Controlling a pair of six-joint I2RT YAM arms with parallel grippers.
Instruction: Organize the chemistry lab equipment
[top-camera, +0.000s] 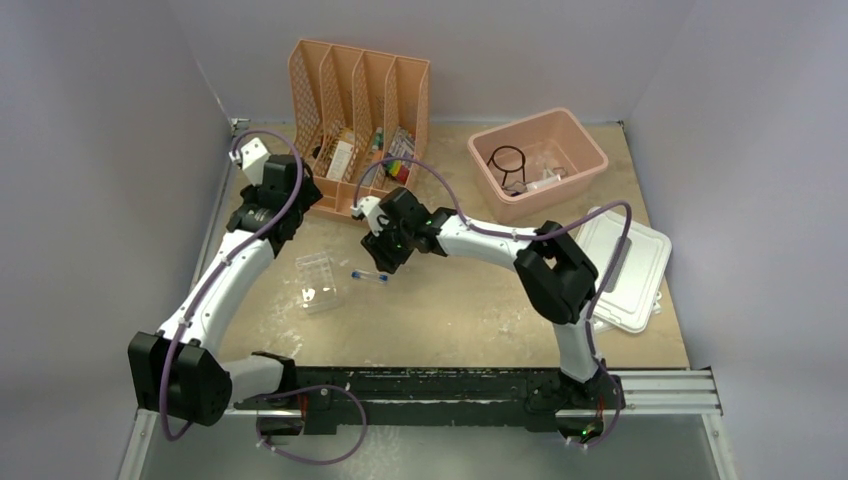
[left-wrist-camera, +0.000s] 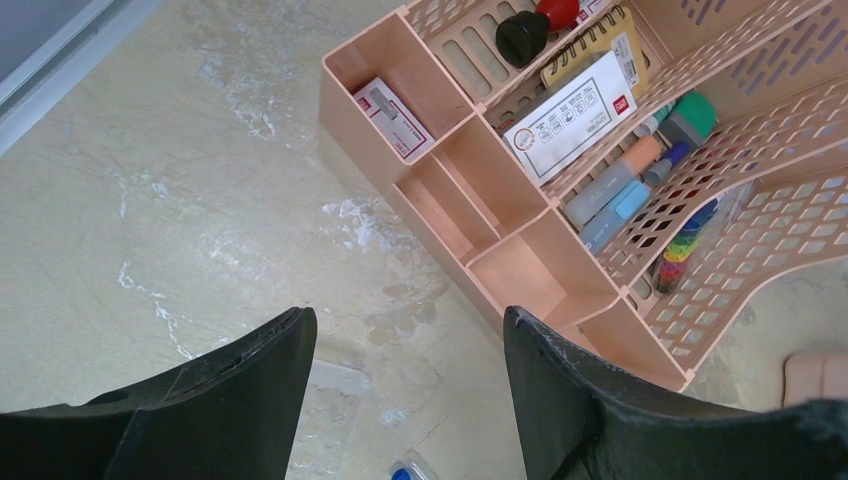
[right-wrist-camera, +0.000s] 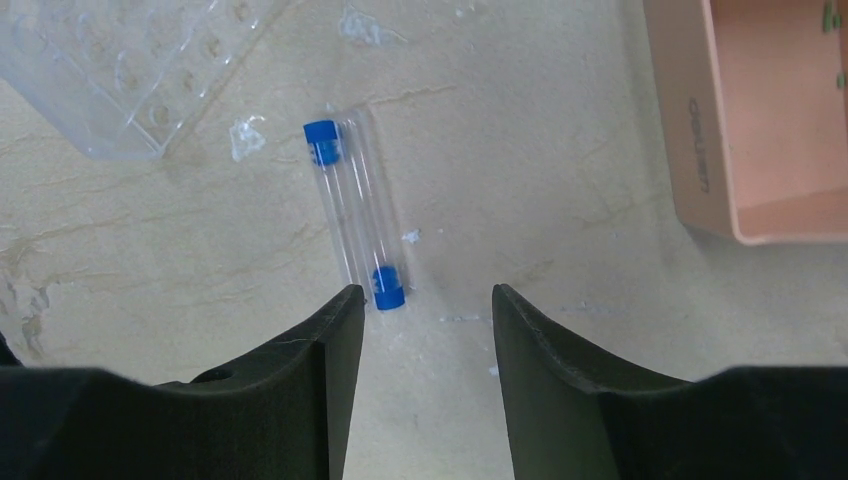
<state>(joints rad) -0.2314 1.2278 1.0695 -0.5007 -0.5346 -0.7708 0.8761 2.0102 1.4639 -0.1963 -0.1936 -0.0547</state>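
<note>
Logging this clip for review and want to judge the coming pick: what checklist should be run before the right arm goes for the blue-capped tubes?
1. Right gripper open and empty: ok.
2. Blue-capped tubes centred between the jaws: not ok; they lie ahead and off to one side of the gap.
3. Tubes apart from the clear rack: ok, bare table shows between them.
4. Left gripper out of the way: ok, open and empty by the peach organizer.
5. Pink tub open to receive items: ok, its white lid lies beside it.
6. Caps seated tight on the tubes: cannot tell.
</note>
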